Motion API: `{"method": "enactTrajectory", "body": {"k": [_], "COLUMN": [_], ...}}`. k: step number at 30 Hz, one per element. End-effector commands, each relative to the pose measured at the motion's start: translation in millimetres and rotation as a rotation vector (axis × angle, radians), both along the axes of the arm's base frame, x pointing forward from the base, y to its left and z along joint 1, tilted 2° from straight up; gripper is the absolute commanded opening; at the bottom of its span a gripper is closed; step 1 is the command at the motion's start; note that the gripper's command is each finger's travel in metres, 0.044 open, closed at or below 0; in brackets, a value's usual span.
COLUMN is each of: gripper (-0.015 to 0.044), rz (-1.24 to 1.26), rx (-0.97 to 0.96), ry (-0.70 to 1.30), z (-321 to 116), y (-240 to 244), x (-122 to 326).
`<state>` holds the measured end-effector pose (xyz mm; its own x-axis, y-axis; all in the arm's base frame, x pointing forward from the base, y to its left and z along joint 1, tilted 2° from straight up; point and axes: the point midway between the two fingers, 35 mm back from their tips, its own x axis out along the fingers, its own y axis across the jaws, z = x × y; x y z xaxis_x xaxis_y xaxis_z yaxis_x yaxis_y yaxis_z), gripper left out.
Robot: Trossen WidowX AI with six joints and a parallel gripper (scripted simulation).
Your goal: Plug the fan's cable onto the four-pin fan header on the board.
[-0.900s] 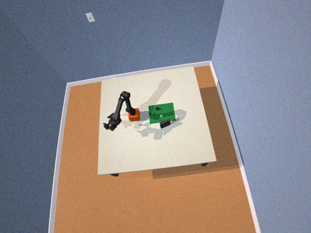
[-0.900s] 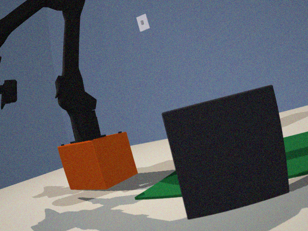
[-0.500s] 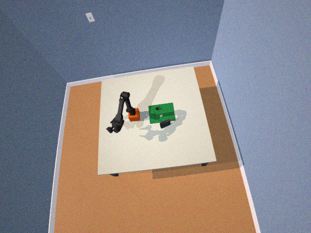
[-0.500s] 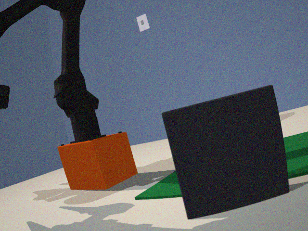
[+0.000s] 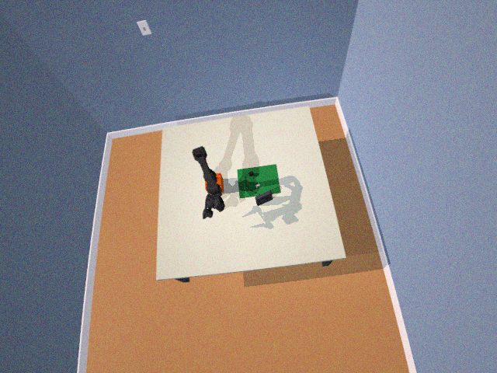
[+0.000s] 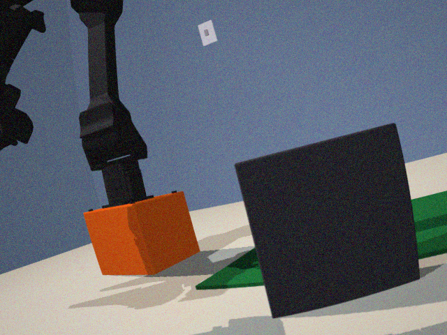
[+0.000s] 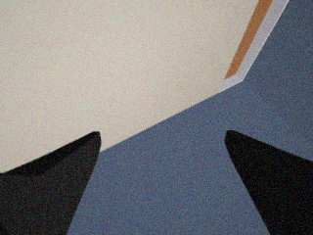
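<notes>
1. The gripper (image 5: 208,208) hangs wide open with nothing between its fingers; in the wrist view the two dark fingers frame only cream worktop, blue wall and a sliver of orange floor.
2. In the top view the arm (image 5: 206,172) rises from its orange base (image 5: 217,183) and folds back toward the near side of the worktop (image 5: 200,252); the gripper hovers over bare cream surface just in front of the base, well apart from the board.
3. The green board (image 5: 265,176) lies flat near the middle of the worktop, just right of the orange base, its long sides roughly parallel to the far edge.
4. A small dark part (image 5: 251,173) shows on the board's far-left area; whether it is the fan header is too small to tell; a pale speck sits nearer the board's near edge, and the plug and cable cannot be made out clearly.
5. The dark fan (image 5: 263,197) stands at the board's near edge, touching or just overlapping it; in the exterior view it (image 6: 332,220) is an upright, slightly tilted dark slab, hiding much of the board (image 6: 235,276) behind it.
</notes>
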<state>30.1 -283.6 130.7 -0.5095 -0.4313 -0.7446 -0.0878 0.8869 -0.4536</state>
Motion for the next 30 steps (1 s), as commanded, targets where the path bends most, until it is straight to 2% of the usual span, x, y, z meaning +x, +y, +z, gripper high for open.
{"method": "enactTrajectory", "body": {"k": [1,6,15,23,30], "gripper": [0.044,0.044,0.044,0.044,0.044], "rz": [0.128,0.229,0.4,0.514,0.564], "rx": [0.012,0.037,0.151,0.398,0.629], "ry": [-0.088,-0.189,-0.371,-0.482,-0.459], "z": [-3,-7,-14,-19,-18], "y": [15,38,119,252,378], "x": [56,111,205,262,256]}}
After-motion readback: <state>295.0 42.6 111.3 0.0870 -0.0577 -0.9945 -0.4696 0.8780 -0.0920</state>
